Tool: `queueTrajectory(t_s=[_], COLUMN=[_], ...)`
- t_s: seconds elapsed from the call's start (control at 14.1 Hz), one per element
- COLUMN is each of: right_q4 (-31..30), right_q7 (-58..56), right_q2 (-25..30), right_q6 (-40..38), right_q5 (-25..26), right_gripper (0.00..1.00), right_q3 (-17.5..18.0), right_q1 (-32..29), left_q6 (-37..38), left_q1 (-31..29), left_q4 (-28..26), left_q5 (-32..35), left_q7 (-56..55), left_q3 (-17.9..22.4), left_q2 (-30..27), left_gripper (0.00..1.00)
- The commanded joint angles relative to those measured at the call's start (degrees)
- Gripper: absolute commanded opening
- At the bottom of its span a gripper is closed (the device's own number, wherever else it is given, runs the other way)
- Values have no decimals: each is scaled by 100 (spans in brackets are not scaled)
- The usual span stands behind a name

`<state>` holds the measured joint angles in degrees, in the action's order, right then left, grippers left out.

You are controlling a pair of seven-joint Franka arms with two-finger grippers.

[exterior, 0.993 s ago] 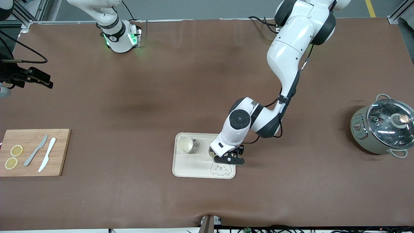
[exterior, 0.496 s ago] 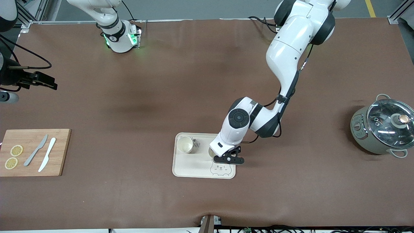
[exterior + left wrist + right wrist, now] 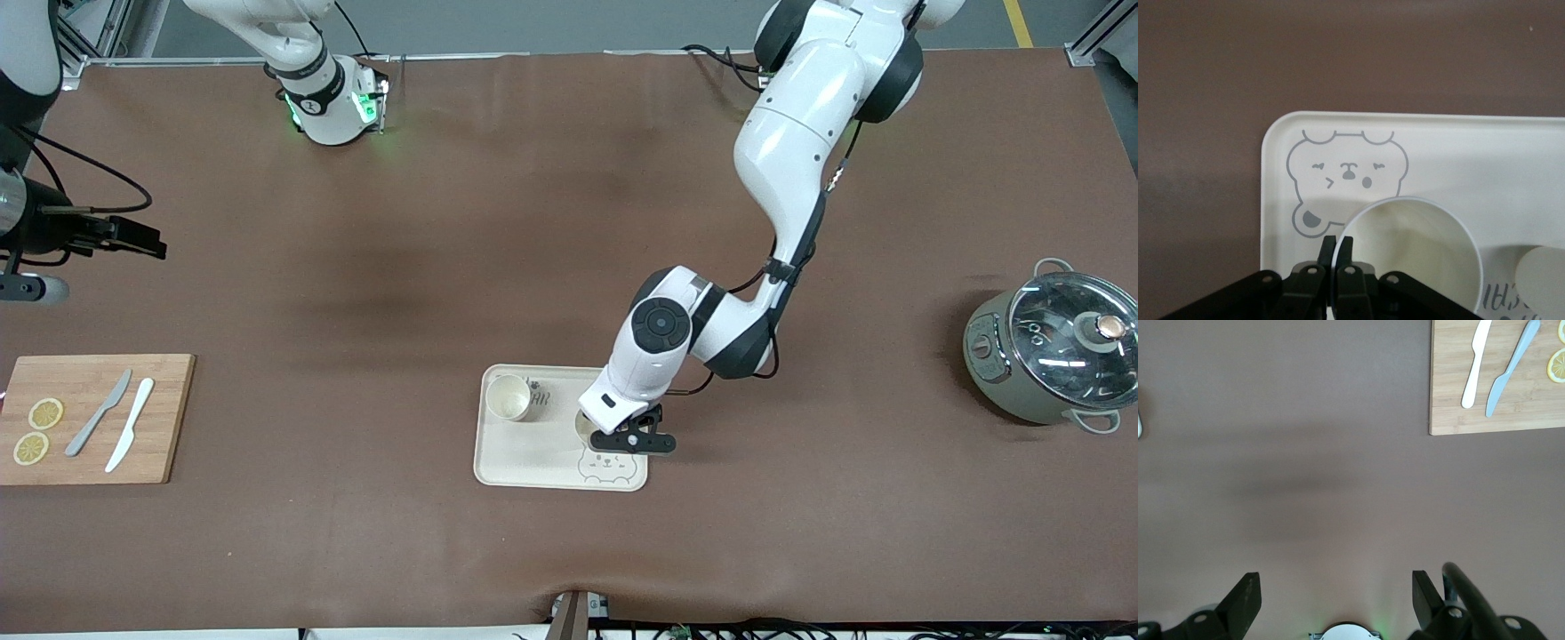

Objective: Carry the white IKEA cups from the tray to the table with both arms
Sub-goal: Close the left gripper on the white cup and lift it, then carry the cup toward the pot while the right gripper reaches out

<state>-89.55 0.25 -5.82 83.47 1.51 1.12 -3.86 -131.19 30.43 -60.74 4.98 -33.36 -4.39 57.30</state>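
On the cream rectangular bear-print tray (image 3: 498, 462), the left gripper (image 3: 1337, 250) pinches one empty white tumbler's (image 3: 1411, 257) rim beside its empty twin (image 3: 509, 396), while the right gripper (image 3: 1331, 593) moves in and down, spread, over bare table.

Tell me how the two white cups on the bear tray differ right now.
The free cup stands alone on the bear tray; the gripped cup has the left gripper pinching its rim. The free cup sits toward the right arm's end, the gripped cup just above the bear drawing. Both are upright, plain, empty.
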Motion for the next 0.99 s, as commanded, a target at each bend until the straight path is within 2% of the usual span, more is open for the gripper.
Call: queueTrajectory(t_s=[0.0, 0.14, 0.28, 0.43, 0.64, 0.78, 0.92], right_q4=[166, 166, 131, 87, 78, 78, 87], right_q7=[-78, -43, -8, 62, 1298, 1652, 1994], right_q2=[-200, -446, -490, -587, -938, -1070, -1114], right_q6=[-68, -94, -33, 221, 476, 661, 801], right_q5=[218, 236, 149, 113, -273, -283, -370], right_gripper=[100, 100, 100, 100, 100, 100, 100], right_q3=[81, 81, 90, 98, 107, 99, 107], right_q1=[-106, -106, -106, 8, 210, 447, 614], left_q6=[260, 759, 1226, 1236, 1219, 1219, 1175], left_q1=[-63, -177, -309, -519, -1124, -1556, -1733], left_q4=[-78, -183, -524, -1331, -2387, -2898, -3319], left_q5=[-103, -94, -94, -94, -94, -94, -85], left_q7=[-39, 31, 259, 504, 1066, 1418, 1700], left_q3=[61, 44, 26, -44, -360, -606, -633], left_q2=[-333, -622, -1052, -1719, -2678, -3101, -3365], left_gripper=[0, 0, 0, 0, 0, 0, 0])
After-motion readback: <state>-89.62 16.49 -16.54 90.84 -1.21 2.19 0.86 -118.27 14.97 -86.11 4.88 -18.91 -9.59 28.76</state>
